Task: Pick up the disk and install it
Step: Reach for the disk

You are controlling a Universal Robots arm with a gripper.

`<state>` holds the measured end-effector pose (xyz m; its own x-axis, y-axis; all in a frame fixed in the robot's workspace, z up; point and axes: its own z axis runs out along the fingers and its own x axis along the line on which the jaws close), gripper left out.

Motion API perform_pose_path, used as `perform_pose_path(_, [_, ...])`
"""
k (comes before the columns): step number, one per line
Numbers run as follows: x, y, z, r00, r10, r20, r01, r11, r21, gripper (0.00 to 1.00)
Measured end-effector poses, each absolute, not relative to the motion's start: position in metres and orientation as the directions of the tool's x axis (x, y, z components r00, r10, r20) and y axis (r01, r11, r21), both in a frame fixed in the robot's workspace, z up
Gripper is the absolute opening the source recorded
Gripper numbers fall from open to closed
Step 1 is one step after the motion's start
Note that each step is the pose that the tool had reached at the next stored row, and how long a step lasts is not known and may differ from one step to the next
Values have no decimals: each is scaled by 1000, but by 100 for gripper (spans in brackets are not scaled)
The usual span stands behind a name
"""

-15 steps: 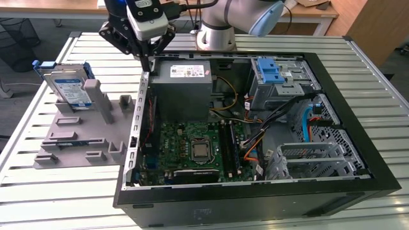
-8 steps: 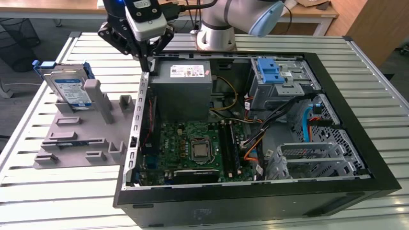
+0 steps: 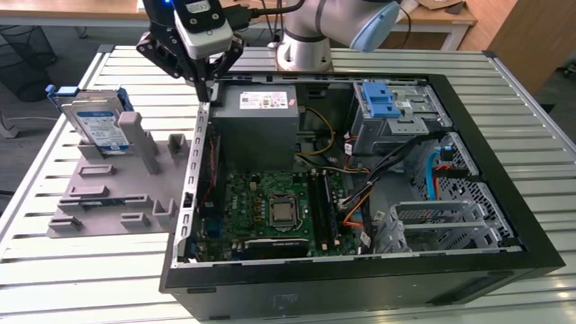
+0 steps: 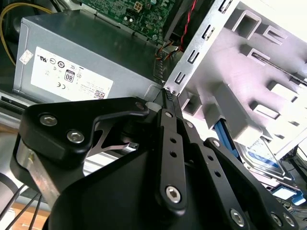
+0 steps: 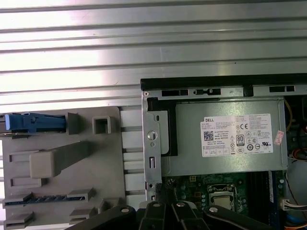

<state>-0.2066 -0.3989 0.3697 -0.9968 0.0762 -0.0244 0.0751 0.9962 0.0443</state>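
Disk (image 3: 97, 123), exterior view: upright in grey holder (image 3: 99, 209) by the surface (image 3: 54, 270) edge at the exterior view's left; hand (image 3: 205, 86) closed, empty, over case (image 3: 360, 283) wall. Second wrist view: disk (image 4: 263, 157) off to one side of the hand (image 4: 169, 94). First wrist view: disk (image 5: 36, 122) edge-on.

Bright, even light from above; the ribbed silver metal tabletop (image 5: 144, 28) glares almost white in the first wrist view. Soft shadow fills the open black computer case (image 3: 360, 273). In the second wrist view the black gripper (image 4: 169, 96) looks sharp.
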Motion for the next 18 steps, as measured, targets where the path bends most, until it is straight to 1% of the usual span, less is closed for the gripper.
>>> perform_pose_path(18, [-210,-399,367,-997,76,-24,75,996,44,11])
